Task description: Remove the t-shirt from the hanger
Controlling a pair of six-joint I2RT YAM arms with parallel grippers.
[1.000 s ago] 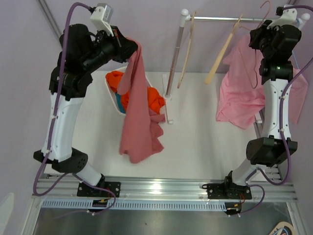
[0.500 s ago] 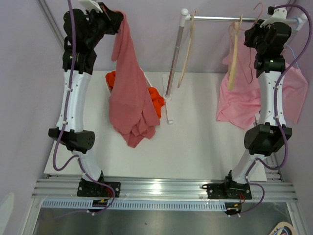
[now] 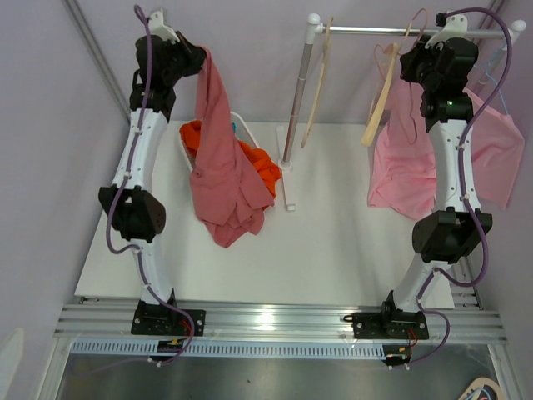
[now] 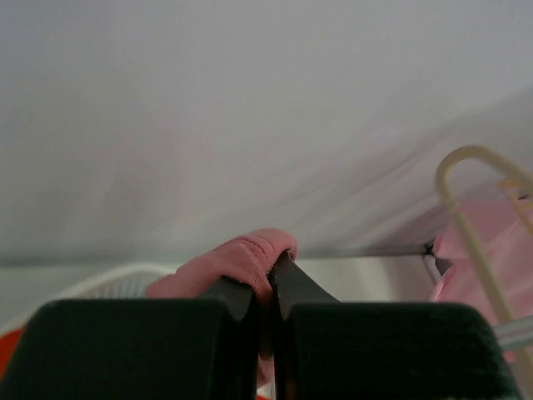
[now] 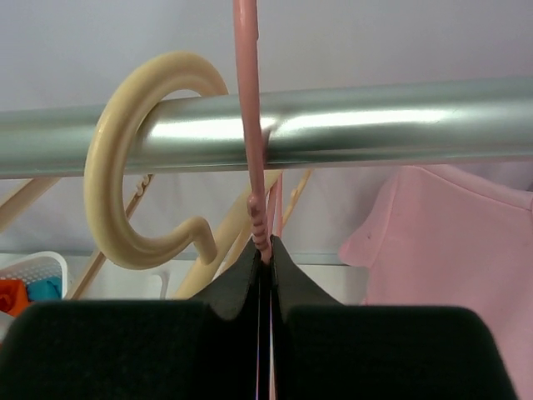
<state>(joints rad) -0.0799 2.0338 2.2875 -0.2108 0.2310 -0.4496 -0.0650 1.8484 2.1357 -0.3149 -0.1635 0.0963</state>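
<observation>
My left gripper (image 3: 196, 57) is raised high at the back left and is shut on a fold of the salmon-pink t-shirt (image 3: 221, 167), which hangs with its lower part draped over the basket and the table. The pinched fabric shows between the jaws in the left wrist view (image 4: 250, 254). My right gripper (image 3: 412, 60) is up at the steel rail (image 3: 391, 32) and is shut on the neck of a pink hanger (image 5: 250, 125) hooked over the rail (image 5: 375, 125). A cream hanger (image 5: 141, 158) hangs beside it.
A white basket (image 3: 188, 150) with orange clothes (image 3: 262, 167) stands partly under the held shirt. Light pink shirts (image 3: 412, 158) hang on the rail at the right. The rack's upright post (image 3: 298, 100) stands mid-table with a wooden hanger (image 3: 316, 92) beside it.
My left arm has swung down and toward the back, lowering the salmon t-shirt. My right gripper has shifted slightly left along the rail, and the cream hanger has swung.
</observation>
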